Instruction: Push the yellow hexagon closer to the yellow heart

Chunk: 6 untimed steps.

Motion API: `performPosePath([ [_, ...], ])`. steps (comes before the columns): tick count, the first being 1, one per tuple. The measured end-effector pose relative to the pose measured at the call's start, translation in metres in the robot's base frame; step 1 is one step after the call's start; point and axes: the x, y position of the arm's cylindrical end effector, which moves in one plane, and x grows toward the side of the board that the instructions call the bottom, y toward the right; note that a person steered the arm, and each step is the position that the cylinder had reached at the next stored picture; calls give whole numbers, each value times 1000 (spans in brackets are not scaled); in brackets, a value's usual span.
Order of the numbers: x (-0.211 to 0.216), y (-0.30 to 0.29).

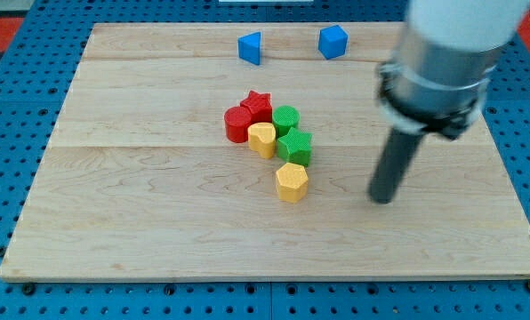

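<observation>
My tip [382,199] rests on the desk [140,231], right of centre, well apart from the yellow hexagon [292,182].
The arm's top is cut off upper right; its hand, a dark rod, is in view. The hexagon sits just below-right of the yellow heart [262,139].

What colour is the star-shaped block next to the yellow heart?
Green star, touching the yellow heart's right side; camera view.

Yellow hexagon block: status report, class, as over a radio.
My tip on the board, right of the yellow hexagon block, apart. Yellow heart block up-left of it. Green star block crowds the gap.
</observation>
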Motion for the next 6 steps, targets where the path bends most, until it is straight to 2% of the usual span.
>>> performPosePath([
  [1, -37, -57],
  [3, 10, -68],
  [4, -12, -109],
  [5, -47, -101],
  [6, -4, -44],
])
